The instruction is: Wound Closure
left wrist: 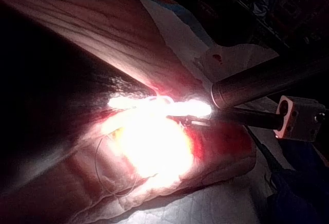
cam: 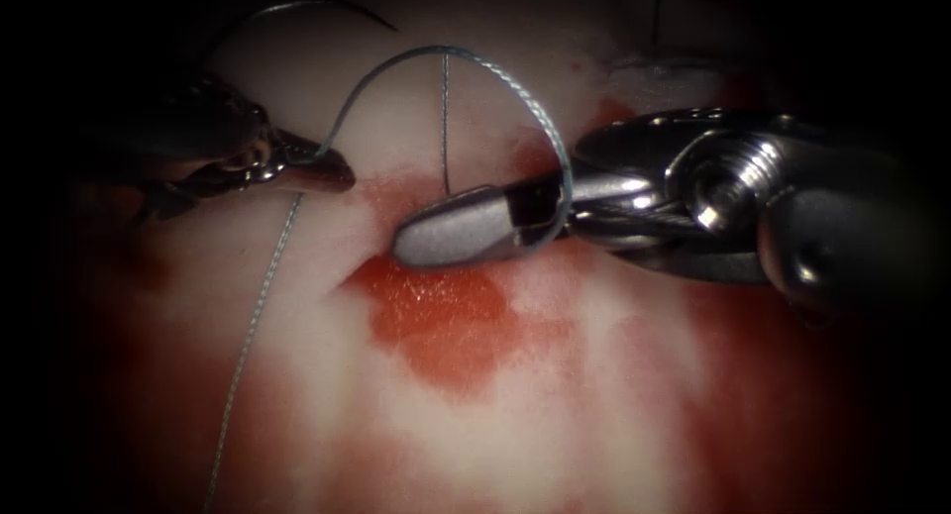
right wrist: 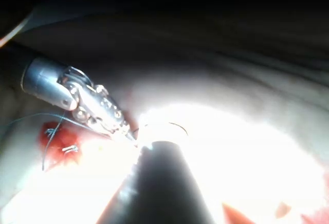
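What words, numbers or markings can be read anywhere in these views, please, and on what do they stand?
None: no readable text on the right tool, the left tool, the thread or the tissue.

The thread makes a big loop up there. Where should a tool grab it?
Probably the free top of the thread arch, from above: it stands clear off the tissue. Lower down, the left tool and right tool already clamp it.
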